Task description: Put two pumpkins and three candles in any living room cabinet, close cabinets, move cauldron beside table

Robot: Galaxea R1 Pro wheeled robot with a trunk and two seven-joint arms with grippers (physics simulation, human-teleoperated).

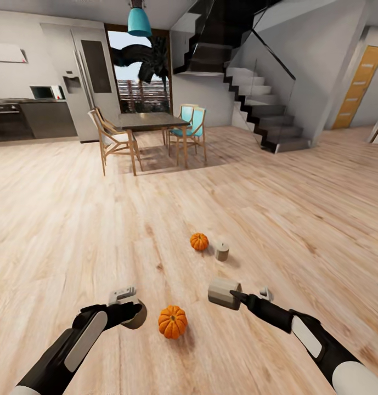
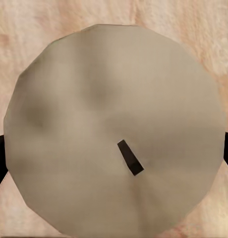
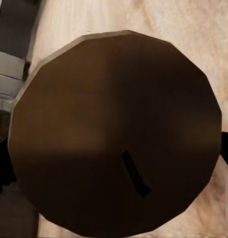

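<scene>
Wicks show in my wrist views — left gripper [image 1: 135, 314] clamps one candle [image 2: 114, 129], right gripper [image 1: 238, 296] clamps another candle [image 3: 114, 134]; pumpkin [image 1: 172, 321] between.

1. I see a pale wood floor [image 1: 265, 181] stretching ahead.
2. A dark dining table [image 1: 147, 121] with chairs [image 1: 113, 140] stands before the window [image 1: 139, 71].
3. A staircase [image 1: 265, 104] climbs rightward; a teal lamp [image 1: 139, 23] hangs overhead.
</scene>
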